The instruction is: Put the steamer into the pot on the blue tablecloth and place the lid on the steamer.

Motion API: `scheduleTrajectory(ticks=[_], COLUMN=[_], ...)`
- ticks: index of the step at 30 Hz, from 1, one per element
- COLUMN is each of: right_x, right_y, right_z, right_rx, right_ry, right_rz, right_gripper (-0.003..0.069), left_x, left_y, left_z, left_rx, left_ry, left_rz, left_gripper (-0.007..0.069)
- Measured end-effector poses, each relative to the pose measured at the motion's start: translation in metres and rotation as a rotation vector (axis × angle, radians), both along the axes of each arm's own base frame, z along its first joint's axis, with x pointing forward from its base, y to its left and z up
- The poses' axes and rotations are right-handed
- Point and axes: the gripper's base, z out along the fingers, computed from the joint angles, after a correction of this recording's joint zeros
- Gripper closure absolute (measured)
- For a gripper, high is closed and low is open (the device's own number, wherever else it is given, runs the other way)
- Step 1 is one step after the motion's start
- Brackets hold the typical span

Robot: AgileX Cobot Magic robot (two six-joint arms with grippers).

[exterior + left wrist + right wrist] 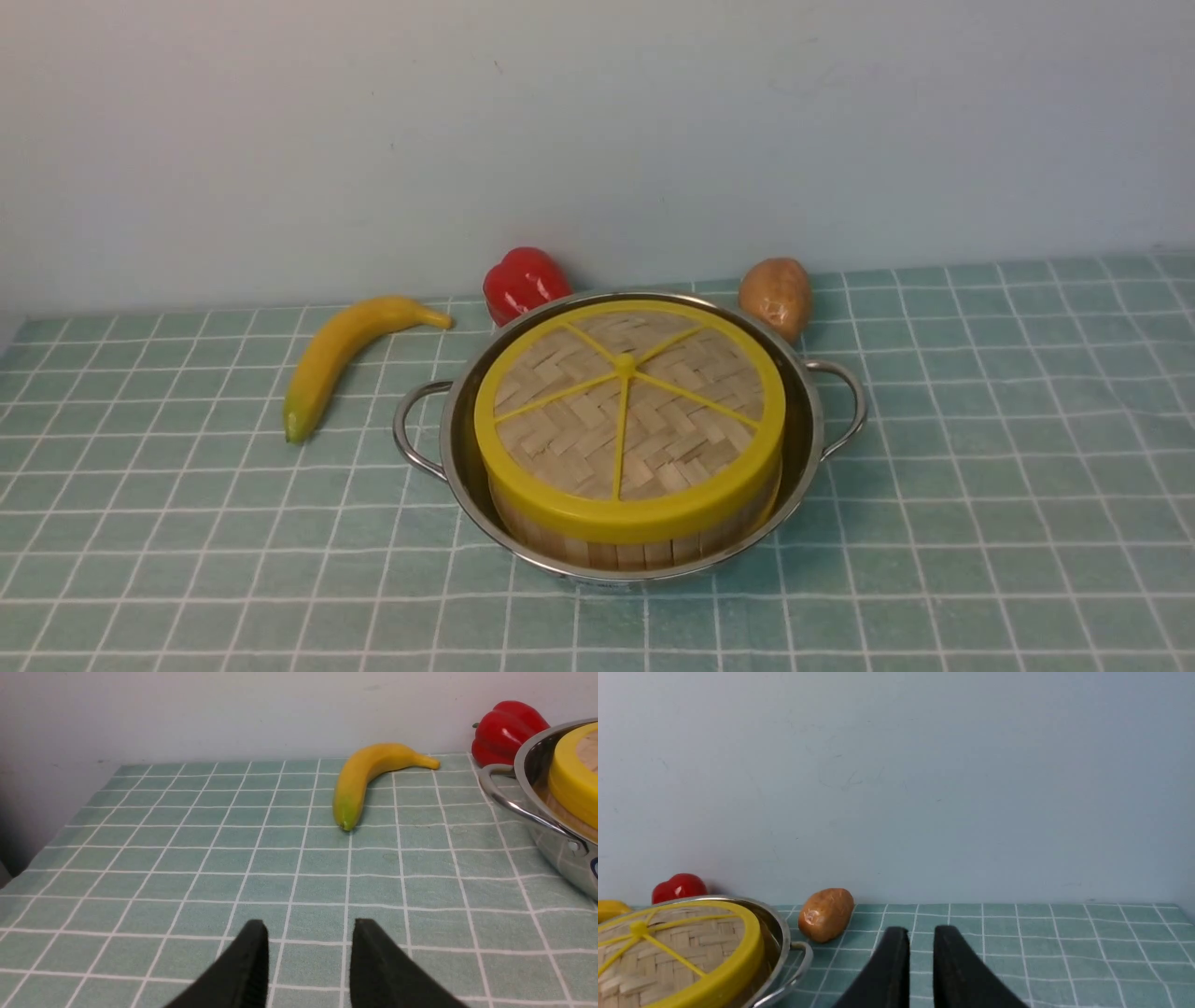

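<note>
The shiny pot [810,439] stands on the blue tablecloth [980,467] in the middle of the front view. Inside it sits the steamer [635,551], of which only the pale wooden wall shows. The woven lid [625,411] with yellow rim and spokes lies flat on top and hides the steamer's contents. Neither arm shows in the front view. My left gripper [310,924] hovers open over bare cloth, well away from the pot [551,840], nothing between its fingers. My right gripper [922,929] is also over bare cloth beside the pot [782,938], slightly open and empty.
A banana [345,350] lies left of the pot. A red pepper [523,280] and a potato [777,294] sit behind it near the wall. The cloth's left edge [28,868] shows in the left wrist view.
</note>
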Motion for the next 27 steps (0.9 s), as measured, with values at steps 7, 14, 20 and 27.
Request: scheduleTrajectory(ticks=[7,14,20,27], right_x=[0.0,0.0,0.0,0.0], right_y=[-0.001,-0.002,-0.002,-0.002], right_z=[-0.068,-0.081,-0.082,-0.082], right_rx=[-0.055,-0.071,-0.089,-0.089], right_ry=[0.05,0.134,0.135,0.135], right_rz=[-0.008,-0.013,-0.016,-0.016], right_gripper=[0.0538,0.0523,0.0501,0.0472], left_x=[0.0,0.0,0.0,0.0], left_y=[0.0,0.0,0.0,0.0], left_z=[0.0,0.0,0.0,0.0], left_rx=[0.0,0.0,0.0,0.0], left_ry=[0.0,0.0,0.0,0.0], left_rz=[0.0,0.0,0.0,0.0], left_gripper=[0.0382,0.0382,0.0382,0.0382])
